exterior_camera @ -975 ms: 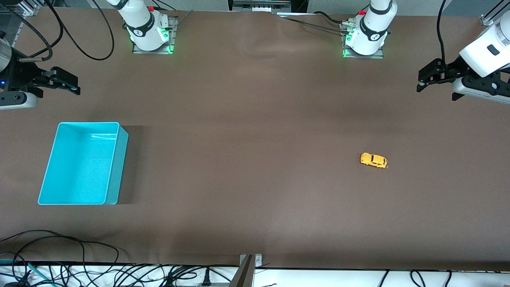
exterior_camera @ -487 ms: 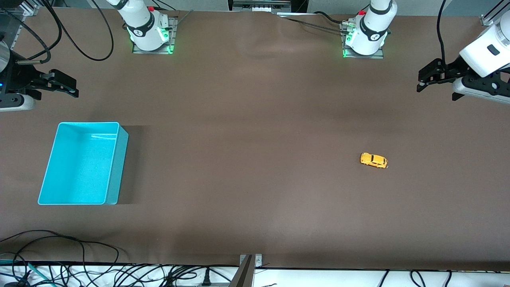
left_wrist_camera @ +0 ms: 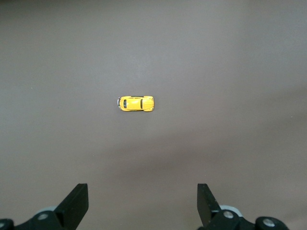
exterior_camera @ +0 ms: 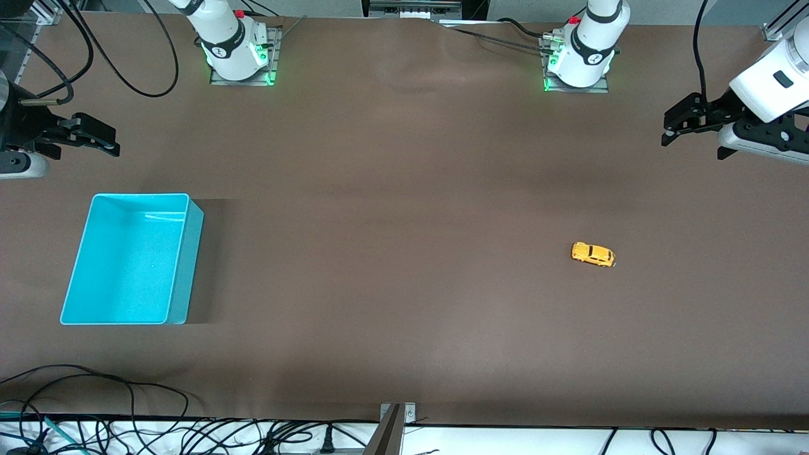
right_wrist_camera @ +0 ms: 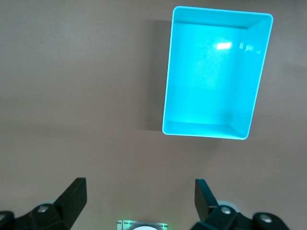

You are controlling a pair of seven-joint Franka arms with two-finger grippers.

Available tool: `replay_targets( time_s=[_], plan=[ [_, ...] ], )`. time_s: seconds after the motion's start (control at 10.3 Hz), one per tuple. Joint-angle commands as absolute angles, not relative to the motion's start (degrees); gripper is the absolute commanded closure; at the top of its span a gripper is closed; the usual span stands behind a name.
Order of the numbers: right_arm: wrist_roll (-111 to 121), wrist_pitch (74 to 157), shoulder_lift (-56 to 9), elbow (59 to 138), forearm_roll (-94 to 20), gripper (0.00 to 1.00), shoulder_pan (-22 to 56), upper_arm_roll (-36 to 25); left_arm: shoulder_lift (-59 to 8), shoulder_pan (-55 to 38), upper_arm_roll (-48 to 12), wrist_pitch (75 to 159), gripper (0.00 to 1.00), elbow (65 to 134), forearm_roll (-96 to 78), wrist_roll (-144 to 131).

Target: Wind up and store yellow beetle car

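Observation:
The yellow beetle car [exterior_camera: 593, 254] stands on its wheels on the brown table toward the left arm's end; it also shows in the left wrist view [left_wrist_camera: 135, 103]. My left gripper [exterior_camera: 671, 131] is open and empty, up in the air over the table's edge at that end, well apart from the car; its own view shows its fingers wide apart [left_wrist_camera: 142, 203]. My right gripper [exterior_camera: 106, 143] is open and empty, in the air over the table beside the turquoise bin [exterior_camera: 180, 262]; its own view shows open fingers [right_wrist_camera: 140, 199] and the empty bin [right_wrist_camera: 168, 98].
The arm bases [exterior_camera: 235, 49] [exterior_camera: 578, 60] stand along the table's edge farthest from the front camera. Cables [exterior_camera: 126, 404] lie along the nearest edge. A green-lit base plate [right_wrist_camera: 142, 224] shows in the right wrist view.
My right gripper has drifted a little toward the right arm's end of the table and slightly down in the view. The left gripper, car and bin have not moved.

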State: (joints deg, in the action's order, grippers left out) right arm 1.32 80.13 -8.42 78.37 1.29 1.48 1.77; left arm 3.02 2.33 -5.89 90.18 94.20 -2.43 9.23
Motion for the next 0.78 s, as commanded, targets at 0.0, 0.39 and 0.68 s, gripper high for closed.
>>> replay_targets(
  time_s=[0.0, 0.39, 0.68],
  plan=[
    [1.4, 80.4, -8.3, 78.6, 2.1, 0.00, 1.2, 2.0, 3.7, 2.8, -6.2, 90.1, 0.00, 94.4, -1.8, 9.1],
    [0.6, 81.1, -8.8, 78.6, 2.1, 0.00, 1.0, 1.9, 1.5, 3.1, -6.2, 90.0, 0.00, 94.4, -1.8, 9.2],
    [0.6, 82.2, -9.6, 78.6, 2.4, 0.00, 1.0, 1.9, -2.0, 2.6, -6.2, 90.1, 0.00, 94.4, -1.8, 9.9]
  ],
)
